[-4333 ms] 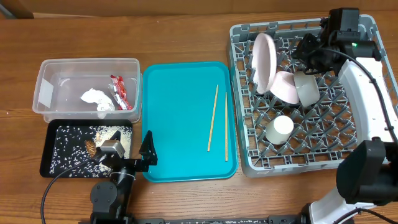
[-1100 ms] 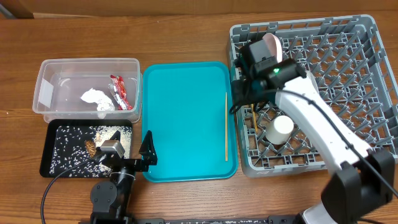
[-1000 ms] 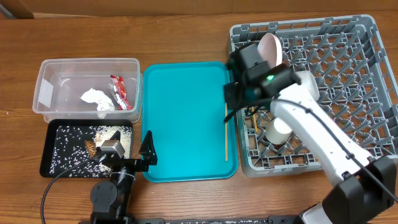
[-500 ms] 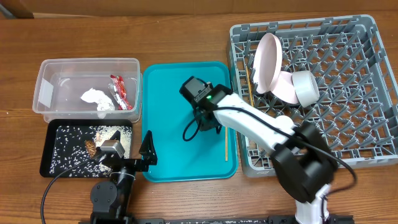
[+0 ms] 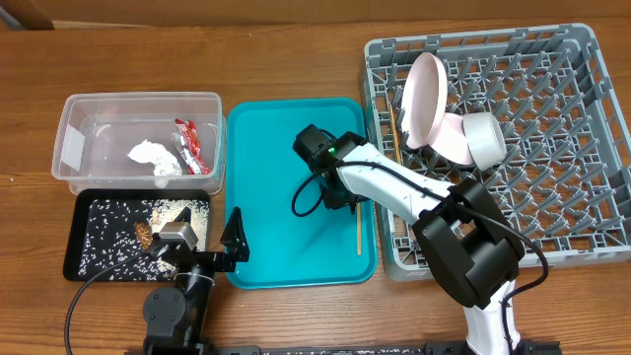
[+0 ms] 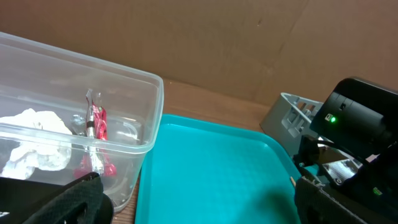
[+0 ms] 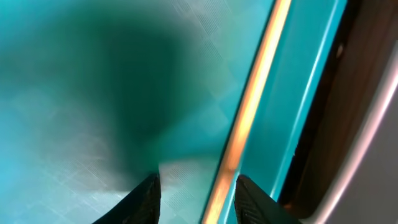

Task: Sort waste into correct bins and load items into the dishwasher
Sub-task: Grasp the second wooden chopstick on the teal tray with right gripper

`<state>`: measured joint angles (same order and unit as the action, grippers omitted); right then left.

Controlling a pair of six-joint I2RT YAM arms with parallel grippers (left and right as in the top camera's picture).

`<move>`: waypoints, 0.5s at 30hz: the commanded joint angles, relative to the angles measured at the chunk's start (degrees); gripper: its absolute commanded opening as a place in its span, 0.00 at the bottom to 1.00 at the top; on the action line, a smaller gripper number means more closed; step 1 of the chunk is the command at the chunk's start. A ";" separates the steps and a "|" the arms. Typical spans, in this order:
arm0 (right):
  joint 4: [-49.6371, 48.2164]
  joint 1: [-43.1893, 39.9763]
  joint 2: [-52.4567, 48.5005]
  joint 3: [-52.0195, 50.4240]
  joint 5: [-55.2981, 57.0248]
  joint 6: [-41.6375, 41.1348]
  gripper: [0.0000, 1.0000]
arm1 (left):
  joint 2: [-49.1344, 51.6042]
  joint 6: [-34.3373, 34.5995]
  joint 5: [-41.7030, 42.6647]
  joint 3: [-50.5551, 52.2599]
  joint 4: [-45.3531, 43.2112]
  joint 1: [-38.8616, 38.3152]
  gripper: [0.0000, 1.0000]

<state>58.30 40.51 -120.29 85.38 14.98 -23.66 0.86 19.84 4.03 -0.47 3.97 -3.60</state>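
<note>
A thin wooden chopstick (image 5: 358, 229) lies along the right side of the teal tray (image 5: 276, 227). My right gripper (image 5: 347, 197) is low over it, open. In the right wrist view the blurred chopstick (image 7: 249, 118) runs between my black fingertips (image 7: 149, 196), close to the right one, with nothing held. A second chopstick (image 5: 391, 128) rests in the grey dishwasher rack (image 5: 552, 227), beside an upright white plate (image 5: 426, 94), a pale bowl (image 5: 452, 140) and a white cup (image 5: 485, 138). My left gripper (image 5: 212, 251) sits open at the table's front edge, empty.
The clear tub (image 5: 89, 113) holds a red-and-white wrapper (image 5: 187, 146) and a white napkin (image 5: 153, 156); the left wrist view shows the same tub (image 6: 134, 93). The black tray (image 5: 84, 261) in front of it holds rice grains and brown bits.
My right arm swung from the rack's left edge out over the teal tray and settled lower over the remaining chopstick. Its jaws widened a little. The left arm stayed still.
</note>
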 commanded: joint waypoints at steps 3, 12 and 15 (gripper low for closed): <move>0.98 -0.48 -0.28 0.00 -2.29 -3.39 0.41 | -0.50 0.94 -0.17 0.20 0.15 0.57 1.00; -1.79 -0.48 -0.28 -3.65 -7.78 -1.29 0.27 | -0.50 0.94 -0.17 0.20 0.15 0.57 1.00; -1.38 -0.48 -0.28 -3.69 -7.76 -1.14 0.27 | -0.50 0.94 -0.15 0.20 0.15 0.57 1.00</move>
<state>56.66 40.18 -119.61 83.92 9.63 -25.41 0.86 19.84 4.03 -0.47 3.97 -3.60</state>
